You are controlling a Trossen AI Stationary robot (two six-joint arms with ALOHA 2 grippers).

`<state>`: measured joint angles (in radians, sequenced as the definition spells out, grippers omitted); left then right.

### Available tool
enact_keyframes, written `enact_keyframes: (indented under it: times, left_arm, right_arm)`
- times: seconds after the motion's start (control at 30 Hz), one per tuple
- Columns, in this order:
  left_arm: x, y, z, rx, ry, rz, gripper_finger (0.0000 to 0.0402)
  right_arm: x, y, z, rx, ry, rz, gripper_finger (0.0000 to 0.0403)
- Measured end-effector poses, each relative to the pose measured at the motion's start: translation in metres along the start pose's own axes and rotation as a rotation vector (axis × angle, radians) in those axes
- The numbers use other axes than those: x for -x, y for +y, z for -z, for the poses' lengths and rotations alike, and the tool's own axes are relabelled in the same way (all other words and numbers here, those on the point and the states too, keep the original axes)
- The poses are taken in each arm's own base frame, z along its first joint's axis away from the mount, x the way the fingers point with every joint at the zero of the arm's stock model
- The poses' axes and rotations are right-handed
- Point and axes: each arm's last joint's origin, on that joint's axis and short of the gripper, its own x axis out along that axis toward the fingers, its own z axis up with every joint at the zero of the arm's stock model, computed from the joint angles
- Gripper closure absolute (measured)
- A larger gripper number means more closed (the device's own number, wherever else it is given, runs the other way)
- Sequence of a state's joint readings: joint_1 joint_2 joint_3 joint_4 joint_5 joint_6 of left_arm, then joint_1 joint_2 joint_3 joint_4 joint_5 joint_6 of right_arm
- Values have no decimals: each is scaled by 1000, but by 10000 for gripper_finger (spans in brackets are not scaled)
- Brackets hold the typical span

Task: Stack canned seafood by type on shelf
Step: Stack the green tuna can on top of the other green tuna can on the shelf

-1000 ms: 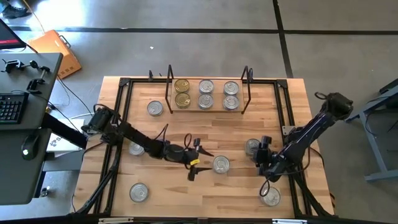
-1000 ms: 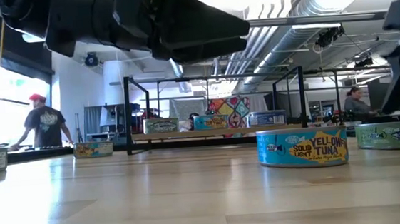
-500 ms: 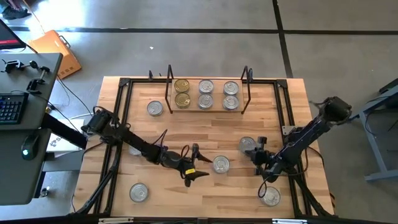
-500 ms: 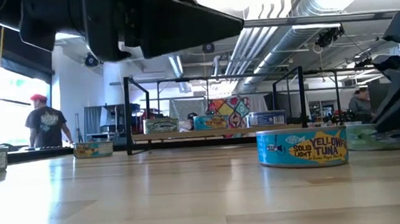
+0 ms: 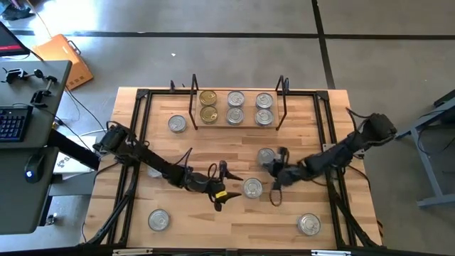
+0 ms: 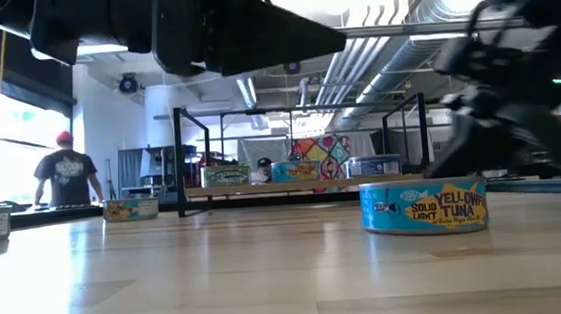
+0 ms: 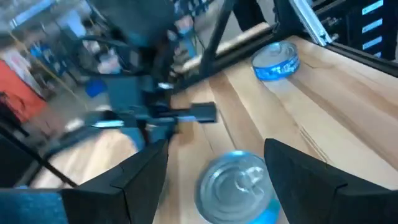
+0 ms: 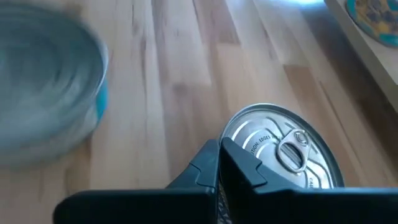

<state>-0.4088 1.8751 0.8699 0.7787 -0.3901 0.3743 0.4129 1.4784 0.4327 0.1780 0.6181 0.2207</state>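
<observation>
Right gripper has swung in from the table's R edge toward mid-table and snapped its fingers together, closed on nothing as far as I can see; the silver tin it was beside has slid w/ it and now lies just at its 11 o'clock, lid up, pull-tab showing in the right wrist view. Left gripper hangs wide open, empty, w/ the yellowfin tuna tin just at its 3 o'clock, between the two grippers. Progress, my guess: roughly halfway. The shelf at 12 o'clock carries six tins in three short columns, gold-lidded pair on the L, silver ones mid and R. Still loose: tin just L of the shelf, one half-hidden under the left arm, one at 7 o'clock, one at 5 o'clock, plus the two mid-table. All sit flat, axis vertical, lids up.
</observation>
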Motion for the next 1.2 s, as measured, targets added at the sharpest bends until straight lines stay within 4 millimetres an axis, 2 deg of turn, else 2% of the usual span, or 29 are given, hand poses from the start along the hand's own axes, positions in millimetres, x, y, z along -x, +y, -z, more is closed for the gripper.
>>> enact_keyframes:
  times: [0.13, 0.23, 0.43, 0.57, 0.67, 0.87, 1.07, 1.2]
  left_arm:
    - [6, 5, -7, 95, 121, 23, 142]
    - [16, 14, -12, 138, 243, 7, 142]
    - [40, 22, -17, 179, 387, -62, 143]
    - [46, 14, -10, 125, 467, -99, 153]
    - [44, 6, 0, 91, 526, -92, 167]
    - [35, -6, 26, 37, 624, -88, 203]
    - [28, -12, 48, 0, 697, -143, 240]
    - [24, -7, 54, 14, 719, -179, 271]
  right_arm:
    - [-15, -16, -21, -23, -9, -39, 403]
    - [-29, -19, -36, -4, -12, -60, 403]
    - [-71, -6, -68, 68, -14, -110, 403]
    - [-99, 8, -92, 124, -43, -136, 402]
    - [-112, 17, -110, 156, -74, -190, 402]
    - [-107, 24, -133, 166, -143, -278, 402]
    - [-104, 25, -136, 166, -154, -298, 402]
    - [-103, 25, -136, 165, -155, -310, 402]
